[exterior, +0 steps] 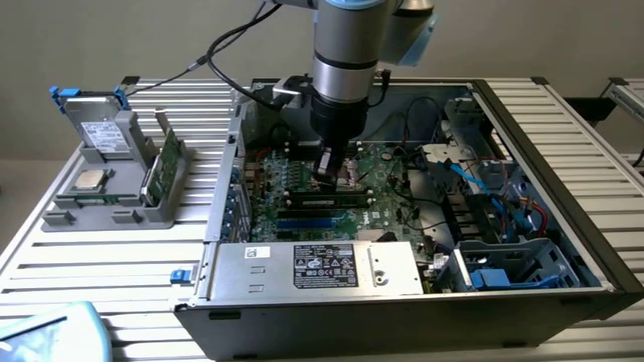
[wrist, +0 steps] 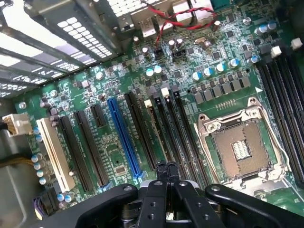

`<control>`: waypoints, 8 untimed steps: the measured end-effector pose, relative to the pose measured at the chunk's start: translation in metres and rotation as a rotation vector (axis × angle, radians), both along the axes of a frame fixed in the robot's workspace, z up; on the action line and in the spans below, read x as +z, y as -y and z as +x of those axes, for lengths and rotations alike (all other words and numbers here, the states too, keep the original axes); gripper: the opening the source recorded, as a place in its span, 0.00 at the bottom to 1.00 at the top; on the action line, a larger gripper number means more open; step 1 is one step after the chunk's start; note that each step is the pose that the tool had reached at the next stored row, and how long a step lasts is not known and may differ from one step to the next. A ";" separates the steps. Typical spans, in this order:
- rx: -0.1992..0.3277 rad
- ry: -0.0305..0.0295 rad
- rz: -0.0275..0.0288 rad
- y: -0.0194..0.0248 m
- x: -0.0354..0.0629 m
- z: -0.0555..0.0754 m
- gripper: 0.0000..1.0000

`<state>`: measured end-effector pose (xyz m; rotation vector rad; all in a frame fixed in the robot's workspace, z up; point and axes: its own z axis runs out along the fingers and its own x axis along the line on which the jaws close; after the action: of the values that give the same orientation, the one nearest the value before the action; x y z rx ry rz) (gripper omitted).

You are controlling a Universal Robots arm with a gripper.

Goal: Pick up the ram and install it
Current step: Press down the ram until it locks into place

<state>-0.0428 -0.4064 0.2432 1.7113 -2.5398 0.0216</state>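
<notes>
The ram (exterior: 327, 201) stands on edge in a black memory slot of the motherboard (exterior: 302, 177) inside the open computer case. It is a long, dark, thin stick. In the wrist view the ram (wrist: 156, 128) shows as a thin edge in one of the parallel slots. My gripper (exterior: 324, 178) hangs just above and behind the stick. My gripper (wrist: 166, 167) is shut, its black fingertips pressed together with nothing between them. The tips sit over the middle of the ram's slot; whether they touch the stick I cannot tell.
The empty processor socket (wrist: 240, 149) lies beside the memory slots, and a blue slot (wrist: 124, 137) on the other side. A power supply (exterior: 317, 268) fills the case's front. Loose cables (exterior: 493, 181) crowd the exterior view's right. A grey tray (exterior: 60, 219) outside holds a silver chip (exterior: 90, 179) and a green card (exterior: 161, 170).
</notes>
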 end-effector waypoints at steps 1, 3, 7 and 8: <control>-0.018 0.0000 0.0000 0.0000 0.0000 0.000 0.11; -0.053 0.0000 0.0000 0.0001 0.0000 0.000 0.11; -0.125 0.0001 0.0001 0.0002 0.0000 0.000 0.11; -0.143 0.0000 0.0000 0.0002 0.0000 0.000 0.11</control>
<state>-0.0428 -0.4067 0.2432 1.5255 -2.6547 0.0129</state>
